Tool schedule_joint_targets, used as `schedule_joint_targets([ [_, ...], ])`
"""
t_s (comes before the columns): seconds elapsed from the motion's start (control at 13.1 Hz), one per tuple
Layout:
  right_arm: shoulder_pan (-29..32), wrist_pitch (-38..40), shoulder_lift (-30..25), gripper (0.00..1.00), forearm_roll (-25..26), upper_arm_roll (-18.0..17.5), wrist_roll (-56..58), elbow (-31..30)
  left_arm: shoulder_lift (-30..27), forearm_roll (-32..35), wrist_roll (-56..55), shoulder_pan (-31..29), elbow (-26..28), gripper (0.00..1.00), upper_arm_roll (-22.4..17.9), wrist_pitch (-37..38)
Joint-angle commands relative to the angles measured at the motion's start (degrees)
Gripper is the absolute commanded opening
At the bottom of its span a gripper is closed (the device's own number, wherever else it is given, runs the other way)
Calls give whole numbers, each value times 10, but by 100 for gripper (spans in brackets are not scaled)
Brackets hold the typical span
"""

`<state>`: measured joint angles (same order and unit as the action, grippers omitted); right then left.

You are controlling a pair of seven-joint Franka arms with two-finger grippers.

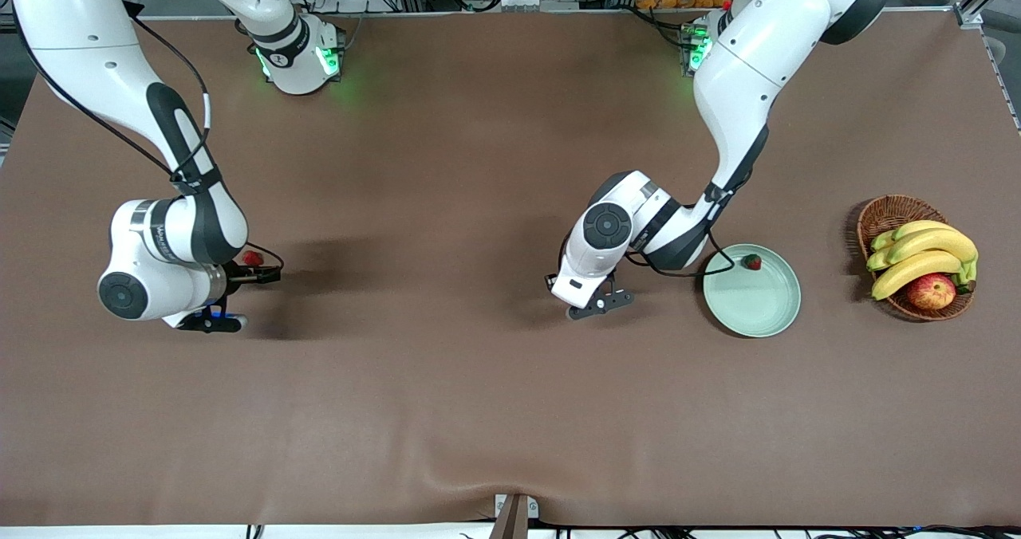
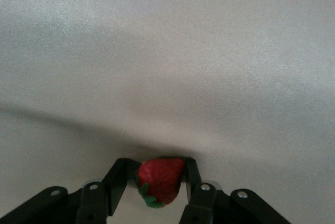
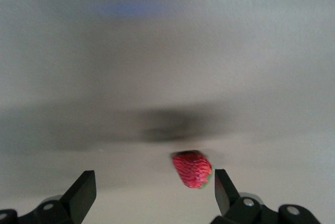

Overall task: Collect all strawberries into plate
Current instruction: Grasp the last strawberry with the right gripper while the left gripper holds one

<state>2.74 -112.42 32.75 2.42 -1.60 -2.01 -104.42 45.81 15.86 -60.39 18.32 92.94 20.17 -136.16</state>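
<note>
Our left gripper (image 2: pixel 159 186) pinches a strawberry (image 2: pixel 160 180) beside the plate (image 1: pixel 770 316); we lift gently. Our right gripper (image 3: pixel 154 195) gapes above another berry (image 3: pixel 192 169); we centre first.

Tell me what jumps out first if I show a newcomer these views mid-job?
First, the left gripper low over the table beside the plate, fingers against a strawberry. Then the right gripper, open, at the right arm's end of the table, with a second strawberry below its fingers. A third strawberry already lies in the plate, and a fruit basket sits toward the left arm's end.
</note>
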Motion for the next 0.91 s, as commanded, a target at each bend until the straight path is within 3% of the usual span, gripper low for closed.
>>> schedule_joint_targets([
  [0.0,25,-3,-14,100,21,-4,45,-32,4,13,3,1,-11,0,-3,-3],
  [0.3,32,-3,-2,100,21,7,72,-33,-30,11,66,-52,-4,0,3,9],
  [0.61,31,-3,6,74,21,7,72,-44,-93,11,158,-119,28,0,3,123],
  [0.84,28,1,5,40,21,7,72,-44,-129,11,269,-179,57,0,3,166],
])
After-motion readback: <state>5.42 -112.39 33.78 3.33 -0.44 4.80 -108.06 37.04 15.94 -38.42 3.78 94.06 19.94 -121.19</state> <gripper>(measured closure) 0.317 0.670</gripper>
